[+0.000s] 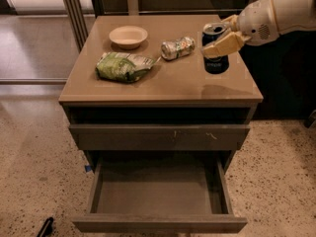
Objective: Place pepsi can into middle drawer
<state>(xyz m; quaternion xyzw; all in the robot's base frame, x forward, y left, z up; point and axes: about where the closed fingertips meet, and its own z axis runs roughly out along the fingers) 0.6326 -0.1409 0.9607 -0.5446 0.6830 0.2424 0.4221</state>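
The pepsi can (216, 58) is dark blue with a silver top. It is held a little above the right side of the cabinet top (163, 85), and its shadow falls on the wood below. My gripper (217, 37) comes in from the right and is shut on the can's upper part, with one beige finger (224, 43) across its front. The middle drawer (158, 223) is pulled out at the bottom of the view, with its grey floor bare. It lies below and to the left of the can.
A beige bowl (128, 36), a green snack bag (123, 66) and a dented silver-and-green can (178, 48) lie on the cabinet top. A closed drawer front with small scratch marks (123, 136) sits above the open drawer. A metal frame (74, 14) stands at back left.
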